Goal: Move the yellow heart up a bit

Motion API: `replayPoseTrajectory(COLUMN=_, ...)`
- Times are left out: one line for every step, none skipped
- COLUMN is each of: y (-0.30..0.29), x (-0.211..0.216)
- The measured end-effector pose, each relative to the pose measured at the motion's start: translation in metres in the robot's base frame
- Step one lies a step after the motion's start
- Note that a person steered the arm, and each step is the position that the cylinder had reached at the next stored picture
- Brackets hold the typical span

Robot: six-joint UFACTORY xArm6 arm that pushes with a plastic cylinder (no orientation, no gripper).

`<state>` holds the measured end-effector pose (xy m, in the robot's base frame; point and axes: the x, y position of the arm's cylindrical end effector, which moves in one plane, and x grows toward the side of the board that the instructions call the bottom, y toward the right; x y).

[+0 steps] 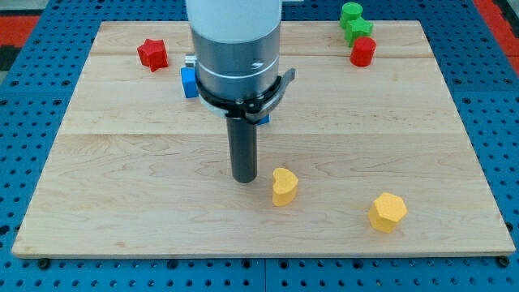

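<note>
The wooden counter [122, 146] carries scattered blocks. There's no claw here, just a rod; my tip [245, 179] sits just left of the yellow heart [284, 186], near the view's bottom, not yet beneath it for an upward push.

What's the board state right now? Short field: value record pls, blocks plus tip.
tip: my tip on the board, just to the view's left of the yellow heart, close, contact unclear
yellow heart: lower middle of the wooden board
yellow hexagon: lower right, apart from the heart
red star: top left
red cylinder: top right, right beside the green blocks
green blocks: top right edge, shapes unclear
blue block: mostly hidden behind the arm, shape unclear
</note>
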<state>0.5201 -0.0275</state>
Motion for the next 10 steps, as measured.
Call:
replayPoseTrajectory(y=-0.004, x=0.014)
replayPoseTrajectory(y=0.001, x=0.044)
replayPoseTrajectory(y=0.028, x=0.051)
replayPoseTrajectory(y=0.059, x=0.035)
replayPoseTrajectory(y=0.07, x=0.015)
replayPoseTrajectory(y=0.084, x=0.003)
replayPoseTrajectory(y=0.096, x=-0.008)
replayPoseTrajectory(y=0.108, x=-0.01)
replayPoseTrajectory(y=0.097, x=-0.002)
replayPoseTrajectory(y=0.062, x=0.001)
